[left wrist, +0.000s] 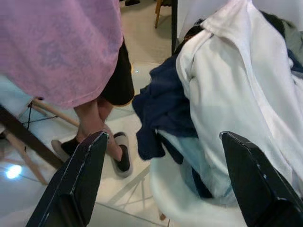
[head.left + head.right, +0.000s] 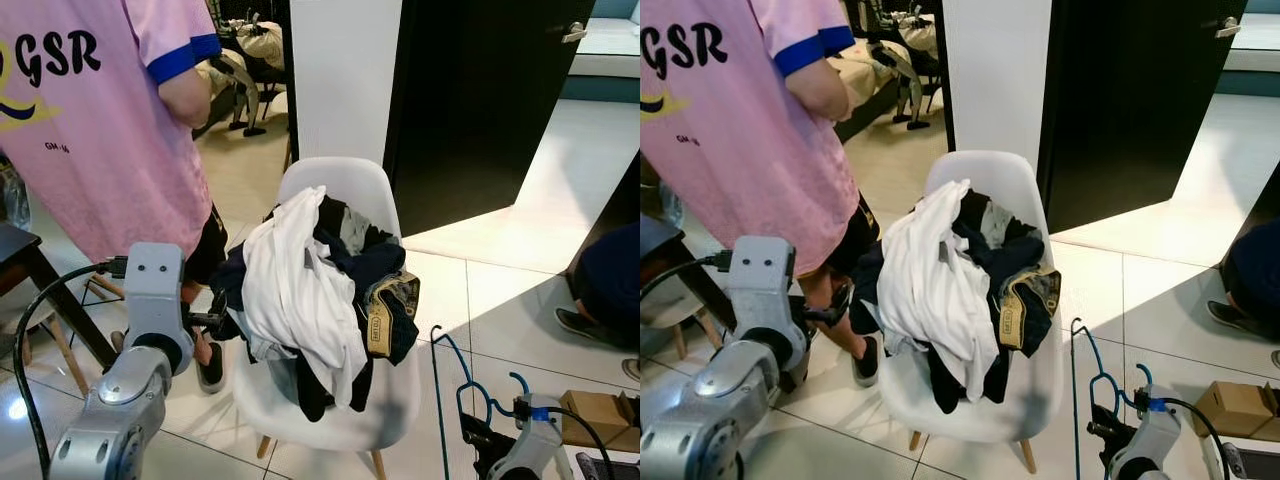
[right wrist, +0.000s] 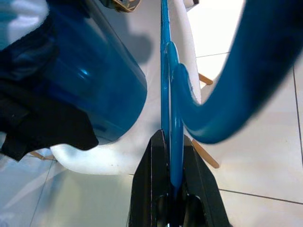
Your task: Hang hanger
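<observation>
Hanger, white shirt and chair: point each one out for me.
Hanger point(image 2: 452, 352): left eye view, on its blue wire upper curve.
White shirt point(image 2: 295, 280): left eye view, middle of the draped cloth.
Chair point(image 2: 345, 180): left eye view, bare white backrest.

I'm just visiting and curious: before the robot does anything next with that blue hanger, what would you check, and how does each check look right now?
1. Blue hanger gripped: ok; the right gripper is shut on its bar.
2. Left gripper free: ok; open, near the white shirt.
3. Clothes settled: ok; the pile lies on the white chair.
4. Person out of the way: not ok; standing right beside the chair and left arm.
5. Somewhere to hang it: cannot tell; I can make out no rail or hook.
</observation>
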Controlling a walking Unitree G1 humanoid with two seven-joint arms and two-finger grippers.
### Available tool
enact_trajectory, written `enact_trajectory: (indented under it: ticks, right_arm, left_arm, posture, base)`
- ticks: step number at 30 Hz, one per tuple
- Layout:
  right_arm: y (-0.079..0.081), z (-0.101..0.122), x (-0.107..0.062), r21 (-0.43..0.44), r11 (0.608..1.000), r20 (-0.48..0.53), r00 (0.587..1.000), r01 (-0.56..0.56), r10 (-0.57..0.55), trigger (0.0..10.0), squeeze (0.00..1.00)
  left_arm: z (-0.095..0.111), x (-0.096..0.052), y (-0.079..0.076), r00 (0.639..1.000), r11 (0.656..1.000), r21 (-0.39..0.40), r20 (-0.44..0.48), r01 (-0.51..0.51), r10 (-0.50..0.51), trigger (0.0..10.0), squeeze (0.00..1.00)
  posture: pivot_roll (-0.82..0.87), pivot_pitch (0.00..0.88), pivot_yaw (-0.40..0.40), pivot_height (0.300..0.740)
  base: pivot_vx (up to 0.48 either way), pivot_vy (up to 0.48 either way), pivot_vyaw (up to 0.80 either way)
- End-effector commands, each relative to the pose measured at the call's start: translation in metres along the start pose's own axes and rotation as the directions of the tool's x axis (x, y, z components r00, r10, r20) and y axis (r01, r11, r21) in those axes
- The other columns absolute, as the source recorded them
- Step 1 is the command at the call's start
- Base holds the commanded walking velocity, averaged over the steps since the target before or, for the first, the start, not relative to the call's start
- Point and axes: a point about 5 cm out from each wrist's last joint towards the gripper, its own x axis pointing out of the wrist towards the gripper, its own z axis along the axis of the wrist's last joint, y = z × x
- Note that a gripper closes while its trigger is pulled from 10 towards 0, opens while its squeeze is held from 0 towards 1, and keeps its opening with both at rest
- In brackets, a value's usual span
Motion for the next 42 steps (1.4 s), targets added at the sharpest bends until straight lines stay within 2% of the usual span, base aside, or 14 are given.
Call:
enact_trajectory:
  ticks: [1, 4, 7, 9, 15, 23, 26, 27, 29, 31, 33, 39, 41, 42]
  right_arm:
    - [-0.003, -0.002, -0.001, 0.007, 1.000, 0.002, 1.000, 0.007, -0.007, 10.0, 0.00]
    - [-0.003, -0.002, -0.001, 0.007, 1.000, 0.002, 1.000, 0.007, -0.007, 10.0, 0.00]
    - [-0.004, -0.002, 0.000, -0.039, 0.999, -0.011, 1.000, 0.002, -0.003, 10.0, 0.00]
    - [-0.004, -0.001, 0.001, -0.079, 0.997, -0.015, 1.000, -0.009, 0.008, 10.0, 0.00]
    - [-0.006, -0.007, 0.001, -0.049, 0.999, -0.022, 1.000, 0.002, -0.003, 10.0, 0.00]
    - [-0.012, -0.011, 0.002, -0.003, 0.999, -0.025, 0.999, 0.033, -0.033, 10.0, 0.00]
    - [-0.012, -0.011, 0.002, -0.003, 0.999, -0.025, 0.999, 0.033, -0.033, 10.0, 0.00]
    - [-0.012, -0.011, 0.002, -0.002, 0.999, -0.027, 0.999, 0.037, -0.037, 10.0, 0.00]
    - [-0.012, -0.011, 0.002, -0.002, 0.999, -0.027, 0.999, 0.037, -0.037, 10.0, 0.00]
    - [-0.012, -0.011, 0.004, 0.000, 0.999, -0.027, 0.999, 0.041, -0.041, 10.0, 0.00]
    - [-0.012, -0.011, 0.004, 0.000, 0.999, -0.026, 0.999, 0.042, -0.042, 10.0, 0.00]
    - [-0.012, -0.010, 0.005, 0.001, 0.999, -0.022, 0.999, 0.042, -0.042, 10.0, 0.00]
    - [-0.012, -0.010, 0.005, 0.002, 0.999, -0.017, 0.999, 0.041, -0.041, 10.0, 0.00]
    - [-0.011, -0.010, 0.006, 0.002, 0.999, -0.013, 0.999, 0.037, -0.037, 10.0, 0.00]
  left_arm:
    - [-0.001, -0.002, 0.000, 1.000, 1.000, 0.000, -0.006, -0.016, 0.016, 10.0, 0.00]
    - [-0.002, -0.001, -0.001, 1.000, 1.000, -0.003, -0.005, -0.015, 0.015, 10.0, 0.00]
    - [-0.001, 0.003, -0.004, 1.000, 1.000, -0.025, 0.011, -0.001, 0.001, 10.0, 0.00]
    - [-0.001, 0.007, -0.011, 0.998, 0.997, -0.052, 0.032, 0.061, -0.059, 10.0, 0.00]
    - [-0.004, 0.015, -0.023, 0.977, 0.975, -0.074, 0.064, 0.209, -0.204, 10.0, 0.00]
    - [-0.003, 0.031, -0.024, 0.968, 0.968, -0.082, 0.092, 0.239, -0.232, 10.0, 0.00]
    - [-0.003, 0.031, -0.024, 0.968, 0.968, -0.082, 0.092, 0.239, -0.232, 10.0, 0.00]
    - [0.001, 0.037, -0.029, 0.956, 0.957, -0.087, 0.119, 0.277, -0.266, 10.0, 0.00]
    - [0.001, 0.037, -0.029, 0.956, 0.957, -0.087, 0.119, 0.277, -0.266, 10.0, 0.00]
    - [0.007, 0.051, -0.045, 0.925, 0.920, -0.138, 0.162, 0.366, -0.344, 10.0, 0.00]
    - [0.009, 0.054, -0.050, 0.916, 0.908, -0.158, 0.173, 0.389, -0.362, 10.0, 0.00]
    - [0.004, 0.061, -0.054, 0.919, 0.898, -0.208, 0.161, 0.387, -0.359, 10.0, 0.00]
    - [-0.002, 0.065, -0.055, 0.929, 0.897, -0.246, 0.141, 0.368, -0.343, 10.0, 0.00]
    - [-0.004, 0.069, -0.055, 0.942, 0.909, -0.248, 0.124, 0.334, -0.312, 10.0, 0.00]
  posture:
    - [0.03, 0.000, 0.034, 0.740]
    - [0.03, 0.000, 0.034, 0.740]
    - [0.02, 0.000, 0.032, 0.740]
    - [0.02, 0.000, 0.032, 0.740]
    - [0.01, 0.000, 0.030, 0.740]
    - [0.00, 0.000, 0.030, 0.740]
    - [0.00, 0.000, 0.030, 0.740]
    - [-0.01, 0.000, 0.029, 0.740]
    - [-0.01, 0.000, 0.029, 0.740]
    - [-0.02, 0.000, 0.031, 0.740]
    - [-0.02, 0.000, 0.031, 0.740]
    - [-0.02, 0.000, 0.034, 0.740]
    - [-0.02, 0.000, 0.033, 0.740]
    - [-0.02, 0.000, 0.033, 0.740]
  base:
    - [-0.307, 0.000, 0.00]
    - [-0.307, 0.000, 0.00]
    - [-0.286, 0.000, 0.00]
    - [0.000, 0.000, 0.78]
    - [0.000, 0.000, 0.78]
    - [0.000, -0.394, 0.10]
    - [0.000, -0.454, 0.00]
    - [0.000, 0.000, 0.00]
    - [0.000, 0.000, 0.00]
    - [0.000, 0.000, 0.00]
    - [0.000, 0.000, 0.00]
    - [0.000, -0.157, 0.00]
    - [0.000, -0.480, 0.00]
    - [0.000, 0.000, 0.00]
